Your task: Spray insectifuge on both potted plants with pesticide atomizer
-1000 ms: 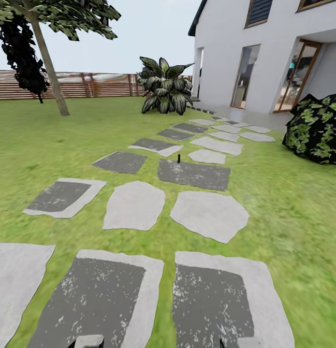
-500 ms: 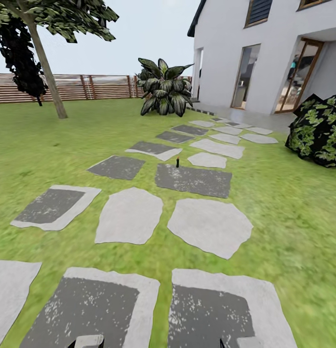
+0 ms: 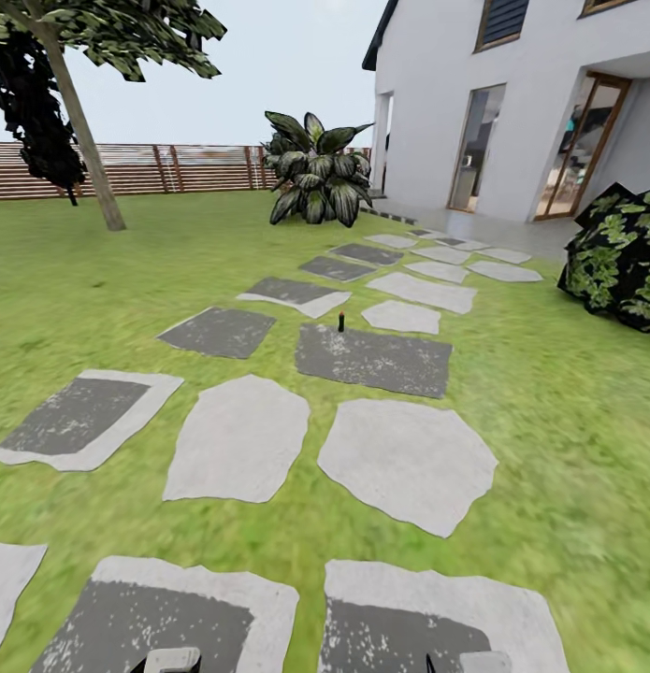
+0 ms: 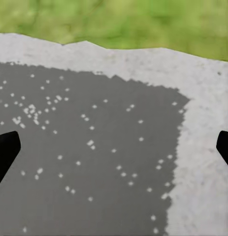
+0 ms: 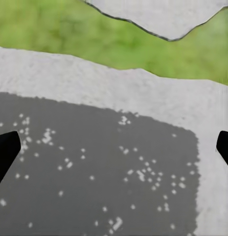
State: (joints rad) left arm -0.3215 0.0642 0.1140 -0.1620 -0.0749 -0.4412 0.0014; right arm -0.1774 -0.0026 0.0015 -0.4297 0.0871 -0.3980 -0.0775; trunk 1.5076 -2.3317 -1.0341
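Pesticide atomizer (image 3: 341, 322) stood upright, far edge of dark stepping stone (image 3: 374, 359), mid-path, well ahead of robot. Lawn (image 3: 549, 393) around; big-leafed plant (image 3: 317, 178) near house (image 3: 512, 103) beyond. Both pincers spread wide, empty, over paving. Step judged: approach. Next: drive closer, then reach.

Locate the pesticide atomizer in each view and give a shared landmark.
Head view: the pesticide atomizer stands mid-picture, at a dark stepping stone's far edge.
Left wrist view: a near dark stone, grass beyond.
Right wrist view: another near dark stone.
Shared landmark: these pale-bordered stones, at the head view's bottom edge.
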